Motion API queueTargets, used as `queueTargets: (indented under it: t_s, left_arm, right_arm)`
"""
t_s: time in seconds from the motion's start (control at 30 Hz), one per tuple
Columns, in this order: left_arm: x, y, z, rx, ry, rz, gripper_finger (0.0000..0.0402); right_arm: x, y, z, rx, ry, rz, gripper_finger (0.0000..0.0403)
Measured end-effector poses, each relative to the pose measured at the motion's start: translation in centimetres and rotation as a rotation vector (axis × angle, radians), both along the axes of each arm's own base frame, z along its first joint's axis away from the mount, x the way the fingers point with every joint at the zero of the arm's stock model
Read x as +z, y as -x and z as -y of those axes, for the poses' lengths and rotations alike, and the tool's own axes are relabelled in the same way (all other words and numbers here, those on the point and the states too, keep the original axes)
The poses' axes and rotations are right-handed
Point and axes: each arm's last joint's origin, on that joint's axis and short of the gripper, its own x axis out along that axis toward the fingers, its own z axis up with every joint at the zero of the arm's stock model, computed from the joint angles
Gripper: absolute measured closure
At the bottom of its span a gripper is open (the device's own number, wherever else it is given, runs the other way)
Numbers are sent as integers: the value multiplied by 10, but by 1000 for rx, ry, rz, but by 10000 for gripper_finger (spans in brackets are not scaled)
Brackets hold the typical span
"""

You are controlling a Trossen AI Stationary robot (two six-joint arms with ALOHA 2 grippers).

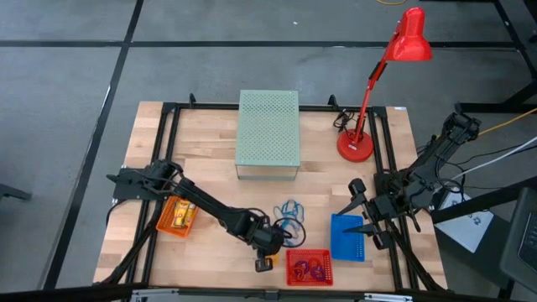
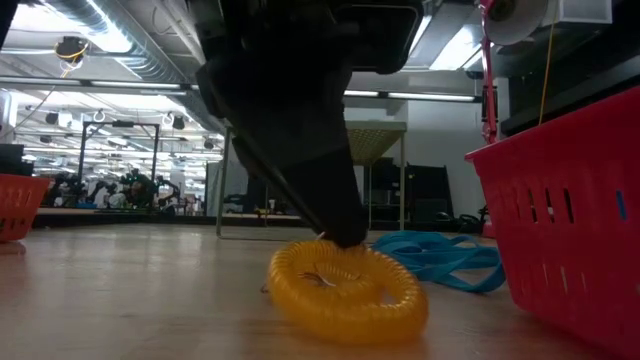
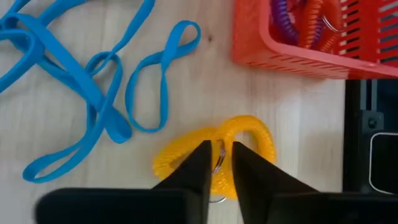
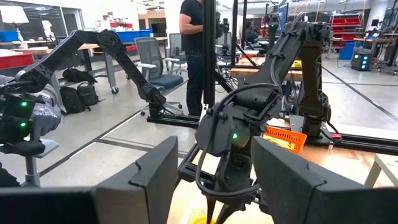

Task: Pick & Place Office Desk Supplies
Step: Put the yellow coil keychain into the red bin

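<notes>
Yellow coil ring (image 3: 214, 155): ribbed spiral loop, bright yellow, lying flat on the worktop (image 1: 151, 151) near its front edge, just beside the red basket (image 1: 309, 267); thin metal key ring visible inside the loop in the left wrist view.
Blue loops (image 3: 93, 87): tangle of thin flat bands, spread on the bare wood just behind the yellow coil, apart from it.
Red basket contents: purple and orange coils (image 3: 298, 22) resting inside, against the slotted wall.
Orange basket (image 1: 178, 216): at the worktop's left side, holding yellow pieces.
Blue basket (image 1: 347, 236): right of the red one, under the right arm's reach.
Left gripper (image 3: 219, 163): lowered onto the yellow coil, fingertips straddling one strand of the loop; jaws nearly together, clamped on that strand.
Left arm pose: stretched diagonally from the left edge toward front centre, wrist tipped down, fingers reaching the wood.
Right gripper (image 1: 358, 210): held above the worktop at the right, over the blue basket's near corner; jaws partly open, holding nothing.
Background: pale green perforated box (image 1: 268, 132) at rear centre, red desk lamp (image 1: 382, 80) rear right.
</notes>
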Motion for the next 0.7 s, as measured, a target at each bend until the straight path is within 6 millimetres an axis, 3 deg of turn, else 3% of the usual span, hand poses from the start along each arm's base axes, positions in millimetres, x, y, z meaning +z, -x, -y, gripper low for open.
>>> queueTargets:
  t_s: [0.13,0.43,0.53,0.7]
  left_arm:
    - [0,0,0,-18,-12,6,393]
    - [7,0,-2,-60,-50,39,399]
    - [25,2,-7,-55,-79,96,399]
    - [75,12,-16,-53,-137,254,399]
  right_arm:
    - [0,0,0,0,0,0,197]
    - [0,0,0,0,0,0,197]
    - [0,0,0,0,0,0,197]
    - [0,0,0,0,0,1,197]
